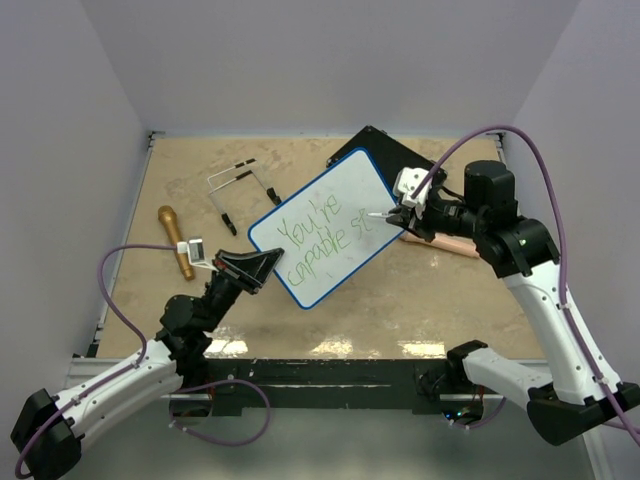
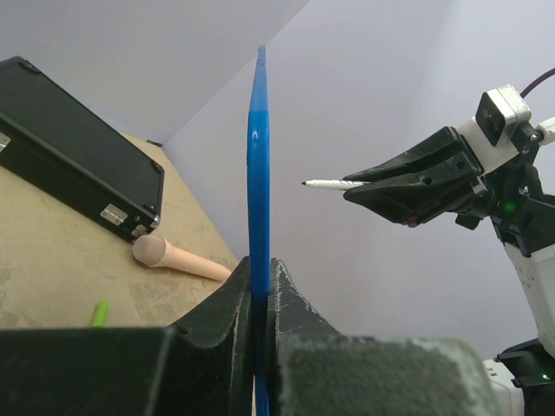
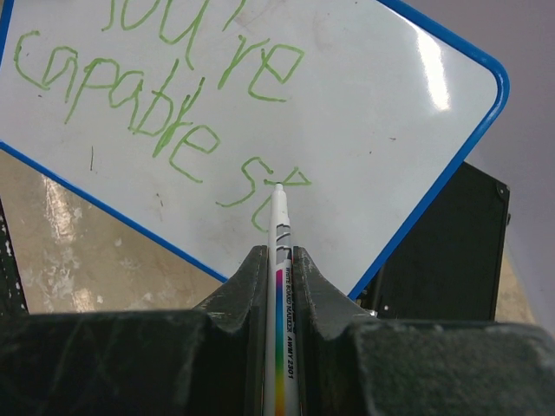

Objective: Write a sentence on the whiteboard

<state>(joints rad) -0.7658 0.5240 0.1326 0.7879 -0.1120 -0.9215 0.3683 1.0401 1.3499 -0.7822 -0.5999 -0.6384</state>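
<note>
Tan table (image 1: 430, 300); left claw (image 1: 264, 264) clamps whiteboard (image 1: 345, 190) edge, right claw (image 1: 402, 216) pinches marker (image 3: 279, 251), tip at sentence (image 1: 322, 232) end.

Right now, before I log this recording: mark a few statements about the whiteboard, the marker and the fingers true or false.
1. The left fingers clamp the whiteboard by its edge. True.
2. The sentence is written in red. False: it is green.
3. The right fingers are shut on the marker. True.
4. The marker's tip presses on the whiteboard. False: the left wrist view shows a gap between them.
</note>
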